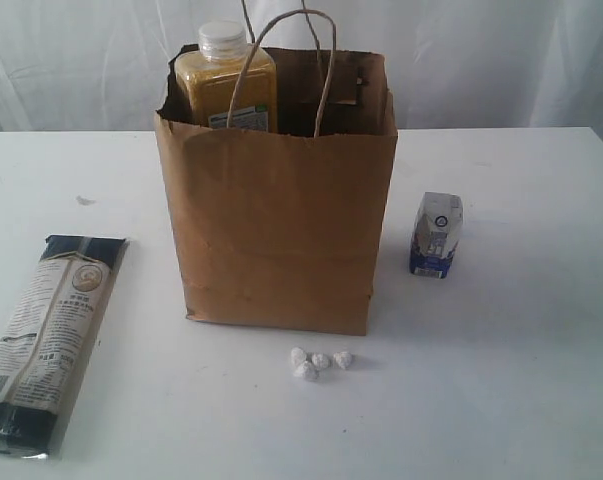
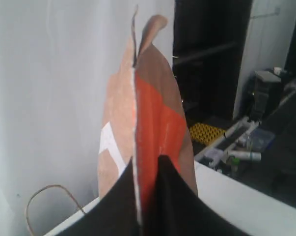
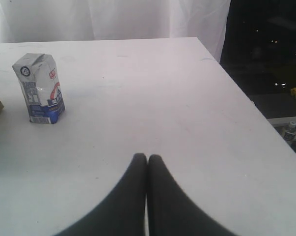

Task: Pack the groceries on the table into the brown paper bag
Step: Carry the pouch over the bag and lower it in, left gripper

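The brown paper bag [image 1: 276,220] stands upright mid-table with the yellow-grain bottle [image 1: 224,85] poking out of its top. A long noodle packet [image 1: 46,335] lies flat at the left. The small blue-white carton [image 1: 437,233] [image 3: 39,88] stands right of the bag. Tiny white lumps [image 1: 319,362] sit in front of the bag. My left gripper [image 2: 147,164] is shut on the brown-red pouch [image 2: 155,118], held edge-on above a bag handle [image 2: 49,199]. My right gripper [image 3: 147,158] is shut and empty over bare table, the carton some way off. Neither arm shows in the exterior view.
The white table [image 1: 501,380] has its right edge [image 3: 246,93] near my right gripper, with dark floor and clutter beyond. A white curtain [image 1: 461,50] hangs behind the table. A faint mark [image 1: 85,200] lies at the left rear of the top.
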